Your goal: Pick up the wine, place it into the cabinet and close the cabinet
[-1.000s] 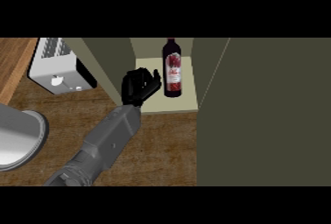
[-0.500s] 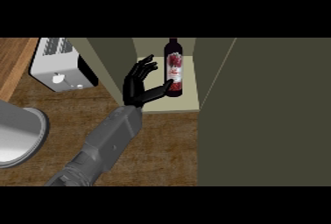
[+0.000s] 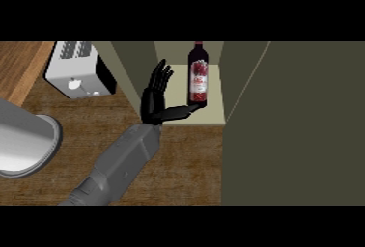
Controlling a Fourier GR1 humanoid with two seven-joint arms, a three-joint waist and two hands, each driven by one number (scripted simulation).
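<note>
- head view: the wine bottle (image 3: 198,77) stands upright inside the open cabinet (image 3: 208,118), on its pale shelf floor near the front edge, neck toward the cabinet's back.
- left hand (image 3: 153,99): released. the fingers are straight and point up along the cabinet's left inner wall, just left of the bottle. only the thumb (image 3: 187,110) reaches across, and it appears to touch the foot of the bottle.
- change over the last second: the fingers have gone from bent beside the bottle to fully extended, and the palm has drawn away from the glass. the bottle has kept its place and its upright stance in the cabinet.
- meaning for the task: by the look of it, the placing step is complete and the grasp has been given up. the closing step remains.
- cabinet door (image 3: 299,135): the broad dark olive panel to the right of the cabinet opening reads as the open door. it is not yet shut.
- next move, as a judgement: draw the thumb clear of the bottle's foot without tipping it, withdraw the forearm from the opening, then swing the door across.
- right hand: not visible.
- outside the cabinet, to its left on the wooden counter (image 3: 185,159): a white toaster (image 3: 75,72) and, further left, a grey round vessel (image 3: 25,140).
</note>
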